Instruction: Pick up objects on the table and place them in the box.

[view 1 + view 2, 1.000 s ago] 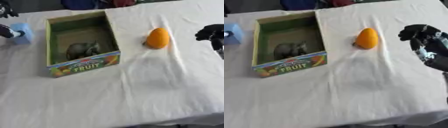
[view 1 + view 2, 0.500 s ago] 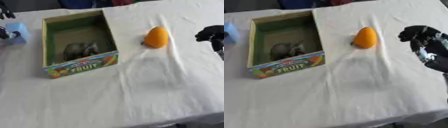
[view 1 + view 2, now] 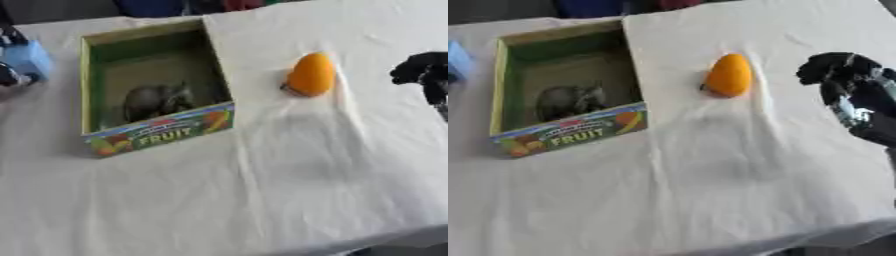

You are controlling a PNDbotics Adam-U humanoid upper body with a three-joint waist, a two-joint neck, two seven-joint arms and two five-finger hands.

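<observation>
A: Where are the robot's hands?
B: The right hand [image 3: 846, 85] enters from the 3 o'clock edge, black, its fingers open with nothing inside them. It sits apart from everything on the cloth. Its forearm runs off the frame's edge. At 9 o'clock in the left eye view, the left hand [image 3: 10, 75] is mostly cut off; only a dark sliver shows against a light blue block [image 3: 30, 58], and I cannot tell how its fingers are set or whether it holds the block.

A: What lies nearest the right hand?
B: An orange fruit-shaped object [image 3: 729, 76], at the hand's 9 o'clock, well apart from it. It is egg-shaped, its long axis running toward 9 o'clock with the narrower tip at that end.

A: And the box?
B: A cardboard box [image 3: 206, 68] labelled FRUIT stands at the fruit's 9 o'clock, open-topped, green inside, its long side running roughly 9 to 3. Inside, near the labelled side, lies a grey lumpy object [image 3: 156, 99]; too blurred to identify.

A: The surface?
B: A wrinkled white tablecloth [image 3: 737, 170]
</observation>
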